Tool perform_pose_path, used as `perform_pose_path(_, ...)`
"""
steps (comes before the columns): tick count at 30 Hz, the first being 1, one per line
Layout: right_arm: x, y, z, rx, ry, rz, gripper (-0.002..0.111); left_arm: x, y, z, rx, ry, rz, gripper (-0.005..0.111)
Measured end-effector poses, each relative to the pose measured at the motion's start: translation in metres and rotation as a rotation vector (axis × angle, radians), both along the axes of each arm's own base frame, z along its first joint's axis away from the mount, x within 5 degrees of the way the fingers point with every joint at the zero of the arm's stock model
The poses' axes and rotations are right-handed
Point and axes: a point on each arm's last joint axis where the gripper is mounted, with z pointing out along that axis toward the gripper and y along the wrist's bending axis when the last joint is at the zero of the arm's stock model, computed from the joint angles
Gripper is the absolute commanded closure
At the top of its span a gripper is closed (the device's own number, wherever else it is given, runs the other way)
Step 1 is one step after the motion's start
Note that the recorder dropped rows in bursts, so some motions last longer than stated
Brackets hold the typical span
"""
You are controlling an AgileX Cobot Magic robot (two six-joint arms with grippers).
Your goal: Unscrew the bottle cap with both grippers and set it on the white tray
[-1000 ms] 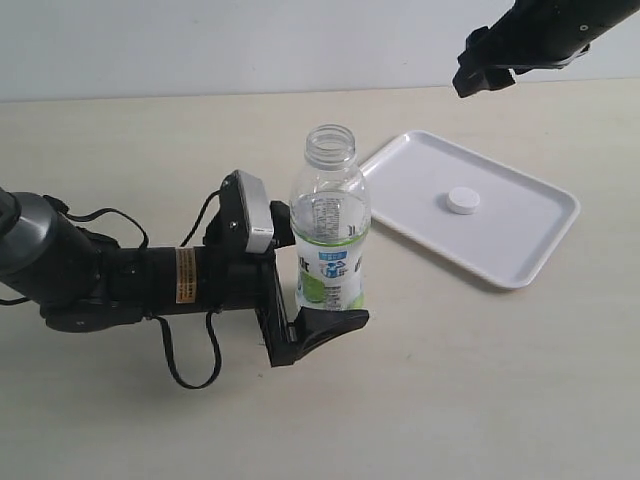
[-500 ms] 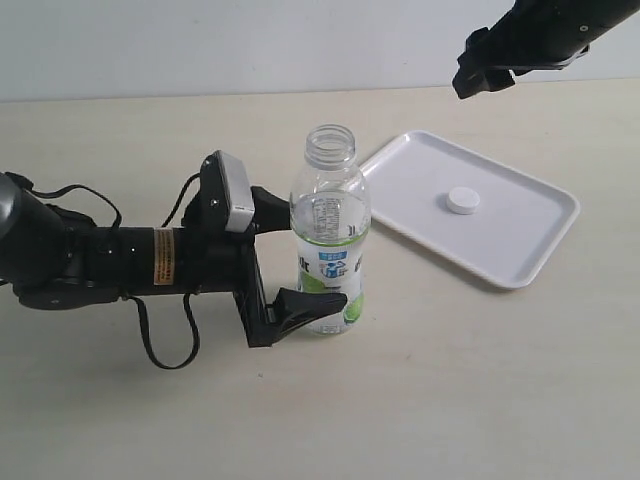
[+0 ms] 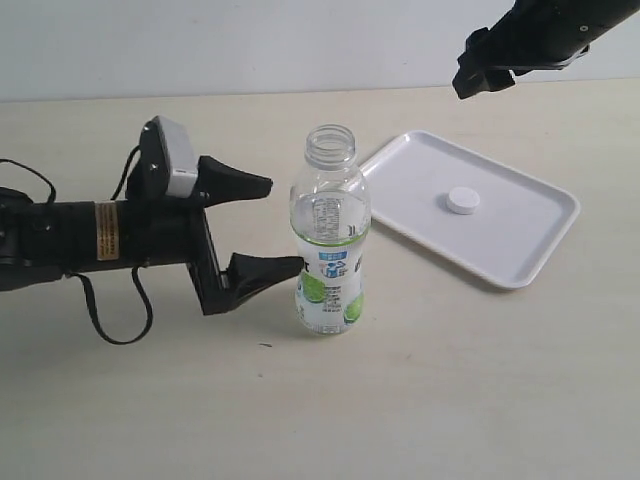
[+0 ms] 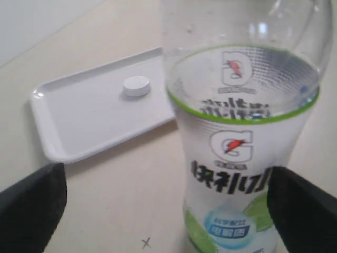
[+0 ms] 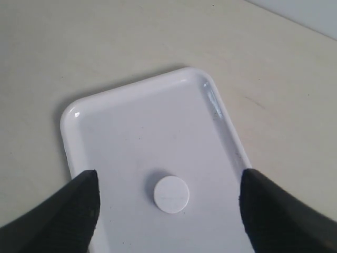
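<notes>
Exterior view: the open-necked bottle stands free on the worktop, with the low, level left gripper just beside it, jaws released.

Left wrist view: beyond the bottle, the bottle cap lies on the white tray.

Right wrist view: the right gripper hovers over the cap, jaws spread.

a matte beige table fills most of the view, its far edge meeting a plain pale wall. the light is soft and even, with faint shadows. a small dark mark sits on the table.
</notes>
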Motion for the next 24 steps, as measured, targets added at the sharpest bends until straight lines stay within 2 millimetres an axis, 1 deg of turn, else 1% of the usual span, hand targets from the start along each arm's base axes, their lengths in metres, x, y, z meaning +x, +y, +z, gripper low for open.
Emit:
perform_pose_path(2,0.0,0.0,0.0,0.0,0.0,0.0,0.038,0.004,0.007,0.003,-0.013,0.022,0.032,0.008)
perform_pose_path(5,0.0,0.0,0.0,0.0,0.0,0.0,0.038,0.012,0.023,0.008,-0.04,0.063,0.106,0.008)
perform_pose_path(8,0.0,0.0,0.0,0.0,0.0,0.0,0.038,0.014,0.033,0.015,-0.083,0.101,0.114,0.008)
perform_pose_path(10,0.0,0.0,0.0,-0.004,0.0,0.001,0.038,0.004,0.034,0.018,-0.104,0.092,-0.026,0.008)
perform_pose_path(12,0.0,-0.001,0.0,-0.015,0.0,0.005,0.038,-0.003,0.034,0.019,-0.074,0.082,-0.11,0.008)
perform_pose_path(14,0.0,-0.001,0.0,-0.019,0.001,0.006,0.038,-0.008,0.035,0.023,-0.053,0.062,-0.155,0.009)
perform_pose_path(16,0.0,-0.001,0.0,-0.021,0.001,0.007,0.038,-0.009,0.037,0.027,-0.044,0.044,-0.17,0.019)
perform_pose_path(18,-0.001,-0.001,-0.001,-0.021,0.005,0.008,0.038,-0.008,0.04,0.029,-0.048,0.048,-0.155,0.036)
perform_pose_path(22,-0.002,-0.001,-0.001,-0.02,0.018,0.012,0.038,-0.004,0.048,0.035,-0.07,0.094,-0.105,0.082)
perform_pose_path(24,-0.002,-0.001,-0.002,-0.019,0.025,0.014,0.038,-0.003,0.051,0.036,-0.074,0.102,-0.09,0.107)
